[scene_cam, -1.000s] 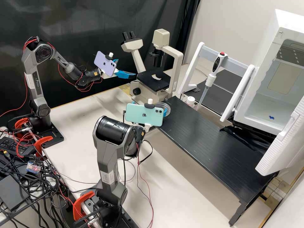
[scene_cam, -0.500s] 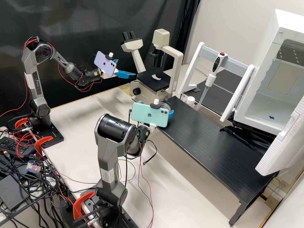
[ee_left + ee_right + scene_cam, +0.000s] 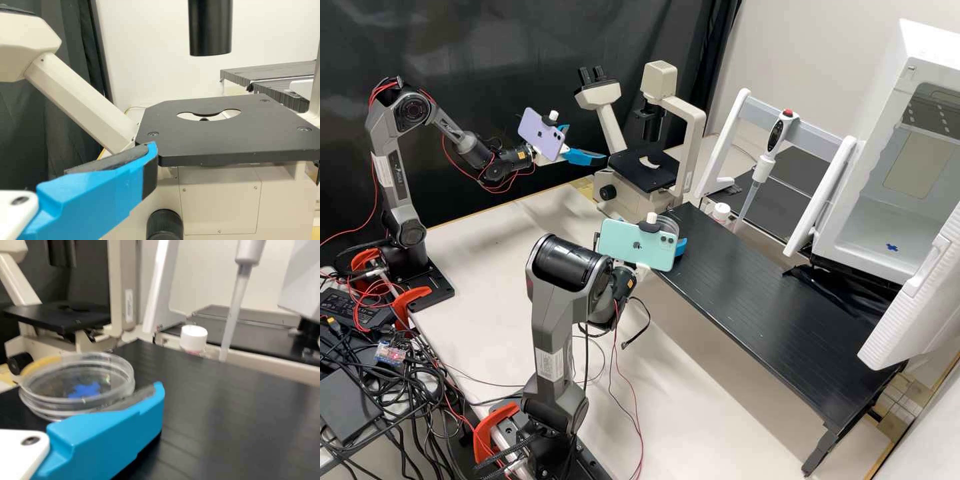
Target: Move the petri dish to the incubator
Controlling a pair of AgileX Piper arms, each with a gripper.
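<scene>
"What's biggest?"

"A white table (image 3: pixel 487 267). The incubator (image 3: pixel 923 40) stands at the far right of the high view, its door open. A black bench (image 3: pixel 747 287) runs towards it from the microscope (image 3: pixel 690 140)."

"And the grippers?"

"The left one (image 3: pixel 588 142) is beside the microscope's stage, blue fingers parted, nothing between them. The right one (image 3: pixel 681 247) is at the bench's end near the microscope, jaws released, fingers apart around the dish (image 3: pixel 55 402). One finger is right against or just beside its rim; I can't tell which."

"Smaller things?"

"A pipette (image 3: pixel 762 167) hangs at a slant behind the bench. The dish, clear and round, is outside the incubator, and it rests on the bench. Near the pipette is a white-capped bottle (image 3: pixel 721 212). Smallest is a blue cross (image 3: pixel 892 247) on the incubator's floor."
</scene>
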